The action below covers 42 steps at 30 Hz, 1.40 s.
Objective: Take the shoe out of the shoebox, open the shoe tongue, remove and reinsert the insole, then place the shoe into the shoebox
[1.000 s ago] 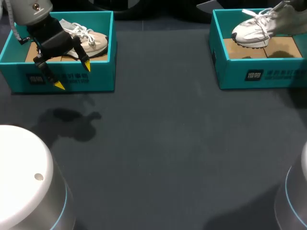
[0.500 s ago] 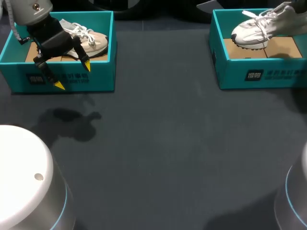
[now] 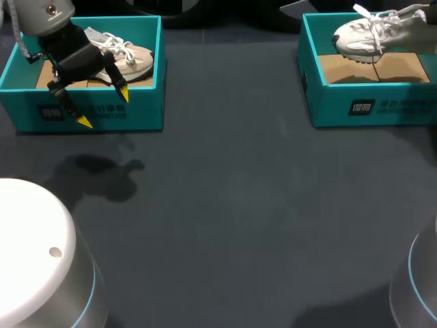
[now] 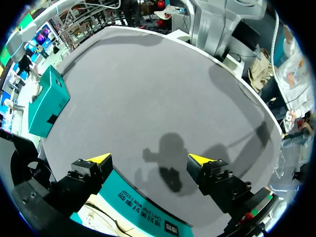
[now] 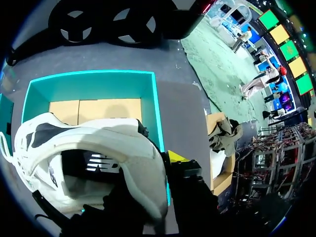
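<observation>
The white shoe (image 3: 372,35) hangs at the far right, lifted clear of the floor of its box (image 3: 328,109), toe leftward. Our right gripper (image 5: 163,165) is clamped on its heel collar, one finger outside, the other hidden inside. We judge it light, with a soft upper, stiffer sole and loose laces that may snag; the heel is a fair hold. Far left, our left gripper (image 3: 103,108) hovers, fingers apart, over the near wall of the left box (image 3: 147,113), which holds a beige shoe (image 3: 133,61).
</observation>
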### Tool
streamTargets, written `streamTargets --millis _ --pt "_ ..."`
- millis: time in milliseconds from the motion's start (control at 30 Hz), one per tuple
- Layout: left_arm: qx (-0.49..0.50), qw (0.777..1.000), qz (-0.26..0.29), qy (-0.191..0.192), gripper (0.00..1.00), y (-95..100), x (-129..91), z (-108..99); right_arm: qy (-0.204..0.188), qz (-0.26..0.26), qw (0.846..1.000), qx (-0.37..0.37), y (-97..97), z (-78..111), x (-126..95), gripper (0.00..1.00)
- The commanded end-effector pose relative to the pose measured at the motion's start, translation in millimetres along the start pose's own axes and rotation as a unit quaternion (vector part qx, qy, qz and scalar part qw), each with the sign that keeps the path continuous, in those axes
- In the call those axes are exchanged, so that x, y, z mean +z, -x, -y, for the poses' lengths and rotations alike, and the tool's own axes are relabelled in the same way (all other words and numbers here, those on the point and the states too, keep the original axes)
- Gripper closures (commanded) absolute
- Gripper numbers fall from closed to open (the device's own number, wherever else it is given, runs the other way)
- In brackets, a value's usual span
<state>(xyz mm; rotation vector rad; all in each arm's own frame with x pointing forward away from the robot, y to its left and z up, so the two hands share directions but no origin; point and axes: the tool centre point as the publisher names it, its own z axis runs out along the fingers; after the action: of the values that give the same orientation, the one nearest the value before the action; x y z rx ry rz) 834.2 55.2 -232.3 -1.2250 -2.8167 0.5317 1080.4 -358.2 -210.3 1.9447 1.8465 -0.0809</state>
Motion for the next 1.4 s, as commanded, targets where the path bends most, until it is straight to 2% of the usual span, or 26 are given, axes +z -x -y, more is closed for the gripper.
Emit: streamTargets --millis 33,267,900,1033,1400 --pt "0.0 1.0 0.0 0.001 0.0 -0.5 0.2 -0.1 0.005 -0.002 1.0 0.0 1.4 3.6 -1.3 1.0" --pt "0.0 1.0 0.0 0.001 0.0 -0.5 0.2 -0.1 0.005 -0.002 1.0 0.0 1.4 3.6 -1.3 1.0" --pt "0.0 1.0 0.0 0.001 0.0 -0.5 0.2 -0.1 0.009 -0.035 0.999 0.035 5.8 15.4 44.3 1.0" --pt "0.0 1.0 0.0 0.001 0.0 -0.5 0.2 -0.1 -0.01 -0.043 0.998 0.052 11.9 22.4 53.1 1.0" --pt "0.0 1.0 0.0 0.001 0.0 -0.5 0.2 -0.1 -0.01 -0.043 0.998 0.052 11.9 22.4 53.1 1.0"
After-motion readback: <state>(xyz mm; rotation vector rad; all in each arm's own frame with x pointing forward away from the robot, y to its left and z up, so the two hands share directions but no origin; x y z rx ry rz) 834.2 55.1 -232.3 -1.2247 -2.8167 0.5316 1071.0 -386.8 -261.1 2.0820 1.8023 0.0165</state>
